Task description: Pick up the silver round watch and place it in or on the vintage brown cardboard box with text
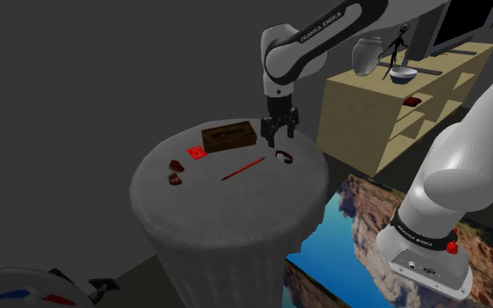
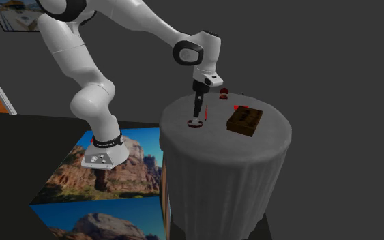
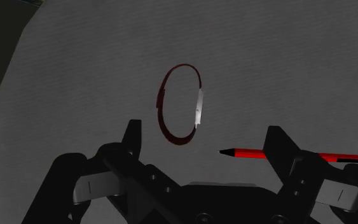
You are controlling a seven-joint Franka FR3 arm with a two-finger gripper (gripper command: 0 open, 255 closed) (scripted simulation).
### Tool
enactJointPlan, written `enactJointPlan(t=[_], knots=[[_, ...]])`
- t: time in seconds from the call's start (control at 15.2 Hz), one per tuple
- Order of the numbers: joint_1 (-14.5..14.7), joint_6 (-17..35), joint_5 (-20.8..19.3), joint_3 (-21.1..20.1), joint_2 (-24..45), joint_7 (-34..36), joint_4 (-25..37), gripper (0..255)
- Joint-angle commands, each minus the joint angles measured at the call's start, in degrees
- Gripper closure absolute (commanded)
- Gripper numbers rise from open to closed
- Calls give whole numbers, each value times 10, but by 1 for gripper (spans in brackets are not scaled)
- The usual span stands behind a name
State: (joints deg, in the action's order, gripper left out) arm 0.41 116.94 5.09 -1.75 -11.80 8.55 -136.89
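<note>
The watch (image 3: 180, 105) lies on the surface (image 1: 227, 214) directly under the end effector (image 3: 203, 130). Its dark red strap curls into an oval loop with the silver case on one side. It sits just past the fingertips and in line with the gap between them, and neither finger touches it. The end effector (image 2: 197, 112) points straight down a little above the watch (image 2: 195, 123), with its two black fingers spread wide and nothing in its grip.

A red pen (image 3: 247, 153) lies close beside the watch, and in the wrist view its shaft passes behind one finger. The brown box (image 1: 228, 136) rests flat on the same surface, near the end effector (image 1: 279, 133) on the shoulder view's left. Farther from the end effector, past the box, are a small red card (image 1: 196, 153) and two dark red bits (image 1: 176, 164). A grey cloth covers the round surface.
</note>
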Motion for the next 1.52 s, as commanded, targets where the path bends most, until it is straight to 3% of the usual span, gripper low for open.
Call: enactJointPlan(t=[0.0, 0.33, 0.86, 0.92, 1.45], knots=[[1, 18, 1, -1, 11, 1, -7, 0], [2, 56, 4, -3, 25, 0, -30, 0], [2, 56, 4, -3, 25, 0, -30, 0], [2, 56, 4, -3, 25, 0, -30, 255], [2, 56, 4, -3, 25, 0, -30, 255]])
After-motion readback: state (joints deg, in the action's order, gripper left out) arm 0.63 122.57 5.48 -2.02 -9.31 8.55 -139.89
